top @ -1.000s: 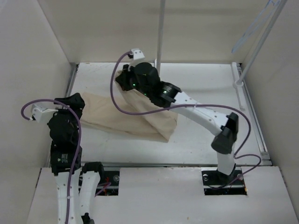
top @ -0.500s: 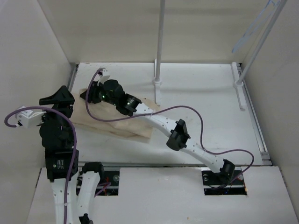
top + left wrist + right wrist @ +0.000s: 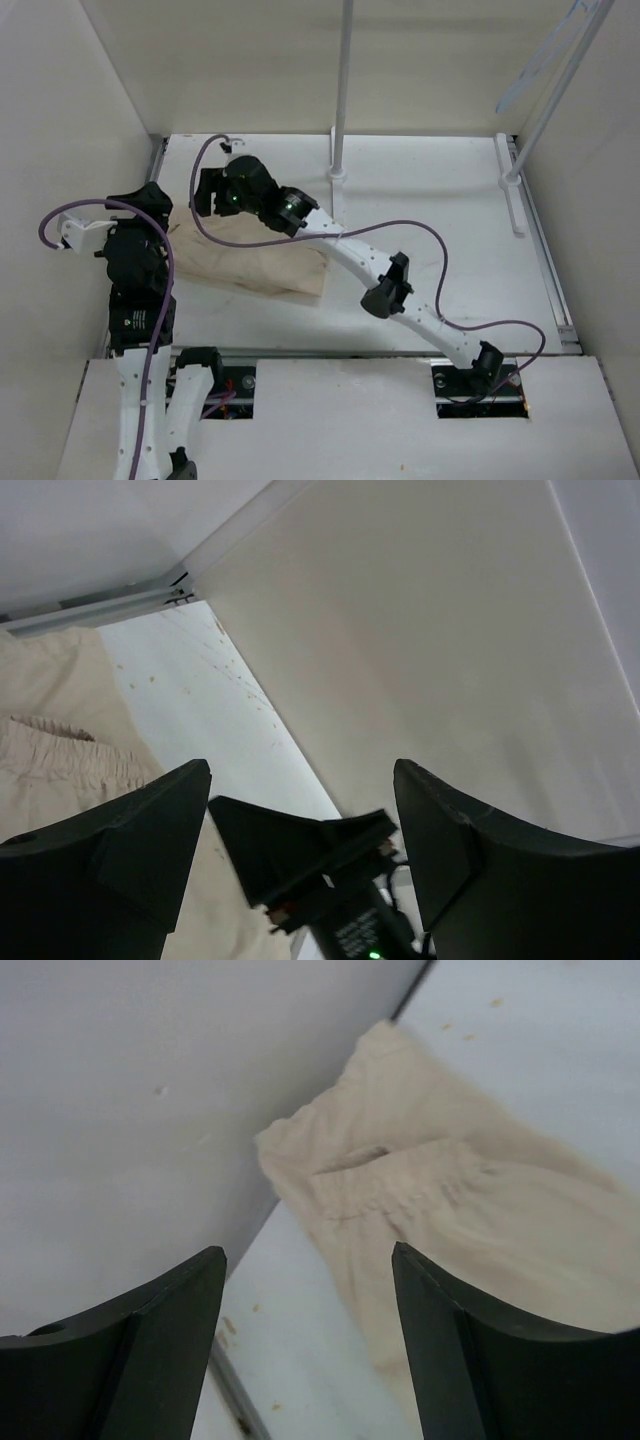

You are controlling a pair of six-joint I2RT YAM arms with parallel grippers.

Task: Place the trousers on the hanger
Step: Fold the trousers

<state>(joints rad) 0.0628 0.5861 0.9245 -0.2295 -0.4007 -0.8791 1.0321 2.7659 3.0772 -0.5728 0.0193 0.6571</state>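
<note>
Where the trousers (image 3: 262, 268) lie on the left part of the table (image 3: 450, 230), we record them as flat and wrinkled, with one end reaching toward the left wall. The right gripper (image 3: 206, 190) hangs over their far-left end, and its arm is stretched diagonally across the table. In its wrist view the fingers (image 3: 160, 1340) stand apart with nothing between them, and the gathered waistband (image 3: 400, 1185) lies below, close to the wall. The left gripper (image 3: 150, 200) sits near it at the trousers' left edge, its fingers (image 3: 140, 830) likewise spread and empty (cloth shows at the left of that view). We note the hanger (image 3: 537, 60) high at the far right, by a slanted rack pole (image 3: 559, 90), well apart from the trousers.
</note>
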